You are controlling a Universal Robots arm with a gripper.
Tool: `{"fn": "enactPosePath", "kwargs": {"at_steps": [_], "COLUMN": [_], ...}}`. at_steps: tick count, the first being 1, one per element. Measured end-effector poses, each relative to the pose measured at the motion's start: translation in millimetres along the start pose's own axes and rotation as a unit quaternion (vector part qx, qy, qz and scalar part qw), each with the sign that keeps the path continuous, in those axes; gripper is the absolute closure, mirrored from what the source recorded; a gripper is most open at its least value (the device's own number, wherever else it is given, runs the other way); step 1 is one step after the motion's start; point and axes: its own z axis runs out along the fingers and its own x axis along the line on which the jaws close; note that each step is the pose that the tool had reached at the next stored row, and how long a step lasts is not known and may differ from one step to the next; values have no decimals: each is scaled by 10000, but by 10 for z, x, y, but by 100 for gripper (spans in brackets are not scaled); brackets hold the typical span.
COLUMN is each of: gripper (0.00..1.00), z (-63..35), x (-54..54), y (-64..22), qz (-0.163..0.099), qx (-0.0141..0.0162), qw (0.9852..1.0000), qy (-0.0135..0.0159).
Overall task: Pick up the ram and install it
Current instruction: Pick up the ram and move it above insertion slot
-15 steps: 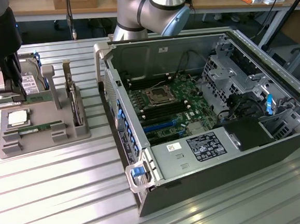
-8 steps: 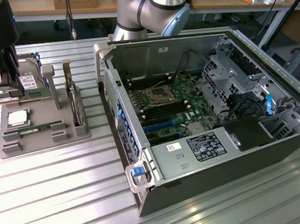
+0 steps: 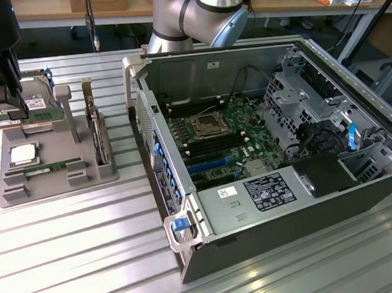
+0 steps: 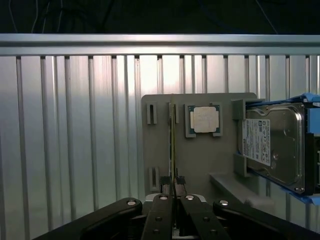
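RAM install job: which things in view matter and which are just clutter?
In the job:
- ram, held in the claw above the gray holder
- claw, shut, over the holder
- motherboard in the open computer case

Just lying about:
- CPU chip, in the same holder
- hard drive, in the same holder

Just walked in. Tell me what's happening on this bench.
The robot arm's black gripper hangs with its jaws shut above the grey fixture tray on the ribbed metal table. The thin green ram stick is held in those jaws, above the tray with the square silver CPU chip and the boxy silver hard drive. The open dark computer case stands at the exterior view's right.
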Motion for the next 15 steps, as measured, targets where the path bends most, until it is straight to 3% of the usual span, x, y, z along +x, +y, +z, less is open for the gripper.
{"fn": "enactPosePath", "kwargs": {"at_steps": [15], "gripper": [88], "z": [-242], "x": [-17], "y": [11], "qz": [-1], "qx": [-1], "qw": [10000], "qy": [-31]}}
